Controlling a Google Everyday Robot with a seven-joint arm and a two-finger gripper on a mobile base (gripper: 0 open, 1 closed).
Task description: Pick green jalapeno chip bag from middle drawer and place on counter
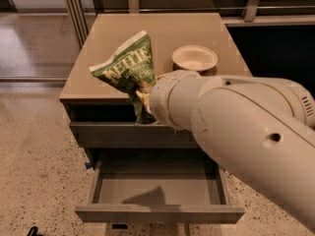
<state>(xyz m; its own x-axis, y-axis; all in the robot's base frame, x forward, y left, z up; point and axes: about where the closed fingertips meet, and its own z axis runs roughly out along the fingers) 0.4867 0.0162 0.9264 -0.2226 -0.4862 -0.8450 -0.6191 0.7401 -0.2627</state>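
Observation:
The green jalapeno chip bag [127, 69] hangs in the air over the front edge of the tan counter [123, 28], tilted, with its white lettering facing me. My gripper [143, 95] is shut on the bag's lower end; its fingers are mostly hidden behind the bag and my white wrist [170, 100]. The middle drawer [155, 190] is pulled open below, and its flat grey tray holds only a shadow.
A white bowl [194, 58] stands on the counter just right of the bag. A closed grey drawer front [113, 134] sits above the open drawer. My large white arm [246, 136] covers the right of the cabinet. Speckled floor lies to the left.

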